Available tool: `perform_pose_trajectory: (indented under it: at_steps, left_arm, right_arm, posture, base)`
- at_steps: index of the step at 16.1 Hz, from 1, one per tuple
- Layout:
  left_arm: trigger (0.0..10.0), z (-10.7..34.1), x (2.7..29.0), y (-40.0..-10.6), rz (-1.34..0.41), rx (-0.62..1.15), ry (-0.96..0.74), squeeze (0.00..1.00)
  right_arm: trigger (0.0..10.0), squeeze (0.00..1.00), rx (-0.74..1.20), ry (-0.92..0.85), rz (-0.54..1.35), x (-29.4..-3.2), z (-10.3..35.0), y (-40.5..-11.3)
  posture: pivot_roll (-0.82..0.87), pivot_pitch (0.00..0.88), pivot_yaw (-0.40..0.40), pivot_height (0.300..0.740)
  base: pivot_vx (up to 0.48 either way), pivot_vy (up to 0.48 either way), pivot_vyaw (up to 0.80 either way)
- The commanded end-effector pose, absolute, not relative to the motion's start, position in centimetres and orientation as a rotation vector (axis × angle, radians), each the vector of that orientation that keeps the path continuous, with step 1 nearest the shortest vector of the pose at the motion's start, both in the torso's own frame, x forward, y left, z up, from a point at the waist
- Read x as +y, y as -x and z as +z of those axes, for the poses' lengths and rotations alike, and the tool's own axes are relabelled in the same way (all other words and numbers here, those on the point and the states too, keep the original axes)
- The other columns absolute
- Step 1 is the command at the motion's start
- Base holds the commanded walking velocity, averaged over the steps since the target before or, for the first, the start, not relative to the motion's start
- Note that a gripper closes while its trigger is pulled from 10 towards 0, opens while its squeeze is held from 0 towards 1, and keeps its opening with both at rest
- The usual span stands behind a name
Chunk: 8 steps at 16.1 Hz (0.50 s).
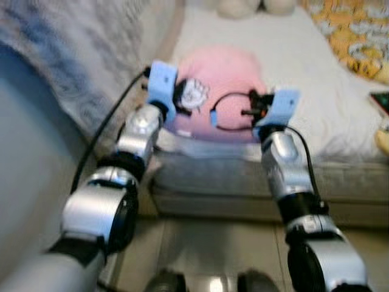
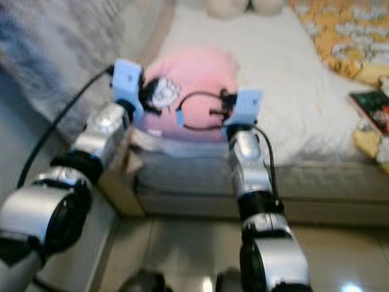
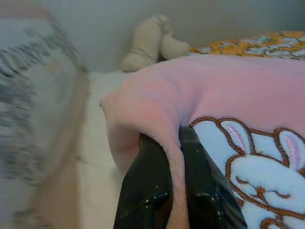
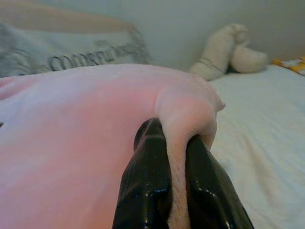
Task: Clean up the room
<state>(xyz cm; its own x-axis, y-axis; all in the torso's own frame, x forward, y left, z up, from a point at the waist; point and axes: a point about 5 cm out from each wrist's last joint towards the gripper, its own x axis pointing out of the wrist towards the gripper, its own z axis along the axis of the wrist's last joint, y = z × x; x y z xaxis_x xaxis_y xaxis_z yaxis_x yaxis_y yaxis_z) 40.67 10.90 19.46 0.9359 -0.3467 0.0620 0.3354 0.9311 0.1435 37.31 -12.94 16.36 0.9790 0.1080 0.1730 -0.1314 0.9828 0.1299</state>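
1. The soft pink fleece pillow with a white rabbit print (image 1: 222, 85) is lying at the near edge of the white-sheeted bed (image 1: 304, 67), at twelve o'clock from the robot.
2. The left gripper (image 3: 174, 143) is pinching a fold at the pillow's nine o'clock side, its black fingers (image 3: 147, 191) pressing together on the fabric.
3. The right gripper (image 4: 176, 143) is pinching a corner at the three o'clock side, its fingers (image 4: 147, 186) clamping the fleece.
4. A cream plush toy (image 4: 224, 47) is resting at the bed's far end.
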Motion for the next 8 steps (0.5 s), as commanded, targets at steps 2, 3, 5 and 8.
perform_pose_trajectory:
  at_steps: [2,3,5,8]
  left_arm:
    - [10.0,20.32,11.4,-40.85,-0.315,-0.123,-0.127,0.0]
    - [10.0,20.3,11.31,-40.83,-0.318,-0.124,-0.129,0.0]
    - [10.0,20.3,11.15,-40.82,-0.323,-0.122,-0.131,0.0]
    - [10.0,20.46,11.02,-40.9,-0.32,-0.118,-0.089,0.0]
  right_arm:
    - [10.0,0.0,-0.203,-0.137,0.089,-13.81,17.13,-37.39]
    - [10.0,0.0,-0.198,-0.14,0.092,-13.71,17.0,-37.37]
    - [10.0,0.0,-0.189,-0.14,0.096,-13.57,16.8,-37.33]
    - [10.0,0.0,-0.184,-0.14,0.103,-13.41,16.76,-37.37]
  posture:
    - [-0.22,0.0,0.098,0.714]
    - [-0.22,0.0,0.1,0.714]
    - [-0.22,0.0,0.1,0.714]
    - [-0.22,0.0,0.103,0.714]
  base:
    - [0.48,0.0,0.0]
    - [0.48,0.0,0.0]
    - [0.48,0.0,0.0]
    - [0.48,0.0,0.0]
